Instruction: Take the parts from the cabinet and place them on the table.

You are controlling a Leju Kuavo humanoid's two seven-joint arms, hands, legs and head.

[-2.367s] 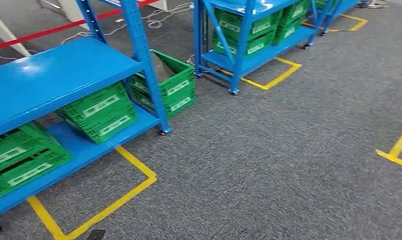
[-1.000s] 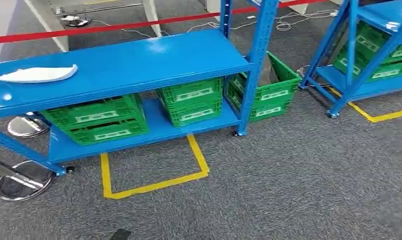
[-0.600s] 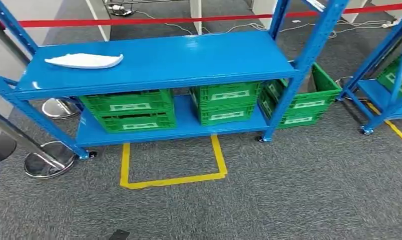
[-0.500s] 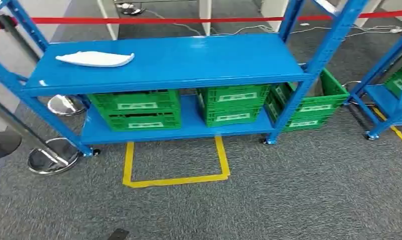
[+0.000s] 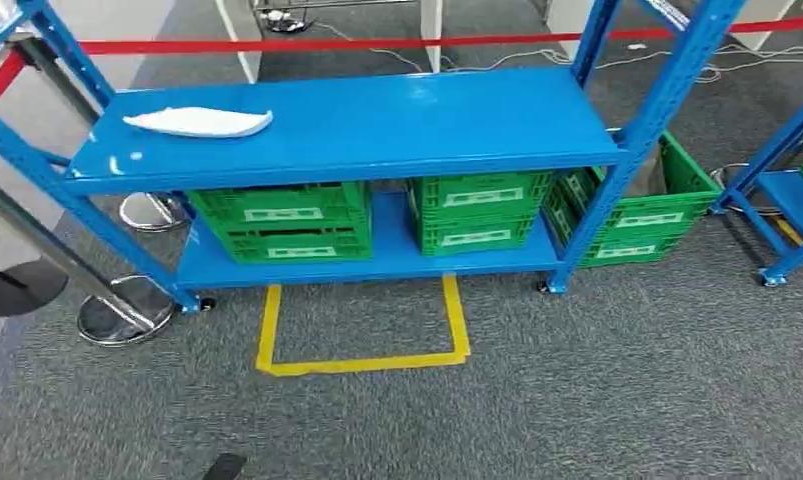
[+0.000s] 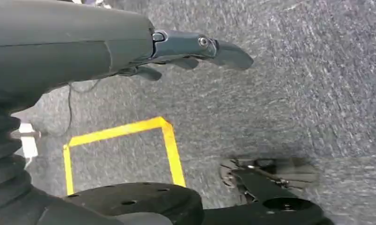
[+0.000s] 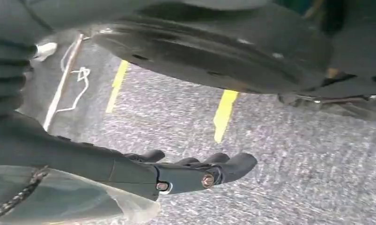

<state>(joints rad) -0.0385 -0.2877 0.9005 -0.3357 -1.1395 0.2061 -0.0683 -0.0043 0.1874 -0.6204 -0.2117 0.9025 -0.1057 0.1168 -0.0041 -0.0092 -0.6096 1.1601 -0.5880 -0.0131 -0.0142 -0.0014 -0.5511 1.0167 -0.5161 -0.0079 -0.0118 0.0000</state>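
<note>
A flat white part [image 5: 198, 122] lies at the left end of the blue cabinet's middle shelf [image 5: 397, 115], straight ahead of me. My left hand [image 6: 190, 47] hangs over the grey carpet with its fingers stretched out and nothing in them. My right hand [image 7: 190, 172] also hangs low above the carpet, fingers extended and holding nothing. Both hands are far from the part.
Green crates [image 5: 282, 220] [image 5: 477, 212] sit on the bottom shelf, and another [image 5: 637, 215] stands on the floor by the right post. Barrier posts with round bases [image 5: 117, 315] stand at the left. A yellow tape outline [image 5: 362, 362] marks the carpet in front. A second blue rack [image 5: 792, 200] is at the right.
The whole picture has swung as the camera turned left: the cabinet now stands centred ahead with the white part in sight. The part itself has not moved on the shelf.
</note>
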